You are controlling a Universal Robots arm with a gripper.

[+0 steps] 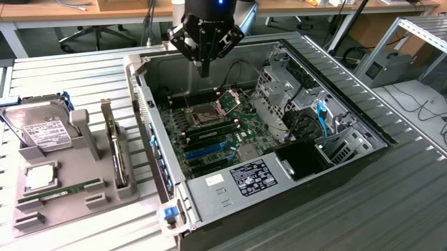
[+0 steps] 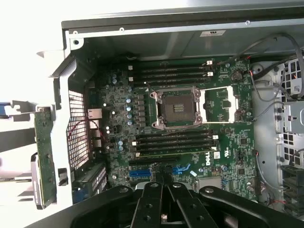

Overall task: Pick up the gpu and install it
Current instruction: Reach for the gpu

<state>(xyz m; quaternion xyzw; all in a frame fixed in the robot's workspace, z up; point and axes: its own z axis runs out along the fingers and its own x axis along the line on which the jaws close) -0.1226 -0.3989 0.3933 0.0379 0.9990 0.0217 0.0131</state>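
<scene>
Tool (image 1: 204,72): the fingers are pressed together and pinch nothing. It hangs point-down over the open case (image 1: 149,120), above the far end of the motherboard (image 1: 241,128), with the processor socket (image 1: 209,112) just below and slightly forward of it. The wrist view looks straight down onto the board, so this reads as a survey position and not a grasp.

Gpu (image 1: 112,149): not yet picked up. It stands on its long edge in a slot of the grey holder (image 1: 66,212). That puts it well apart from the tool, lower than it and outside the case, beyond the case wall on the exterior view's left. Standing upright leaves its top edge free, which in my judgement suits a pinch from above.

Holder contents, all on the far side of the gpu from the tool:
- The hard drive (image 1: 42,130) leans in its own cradle.
- A processor chip (image 1: 40,177) lies flat in a square recess.
- A RAM stick (image 1: 62,192) stands on its long edge in a narrow groove.

Each part has its own seat, and none touches another.

Case contents: the case lies on its side on the slatted counter (image 1: 70,73) with the open face up, so the board faces the tool. The blue expansion slot (image 1: 204,151) on the board, on the near side of the socket from the tool, carries no card. The drive cage (image 1: 279,86) and loose cables fill the side away from the holder.
</scene>
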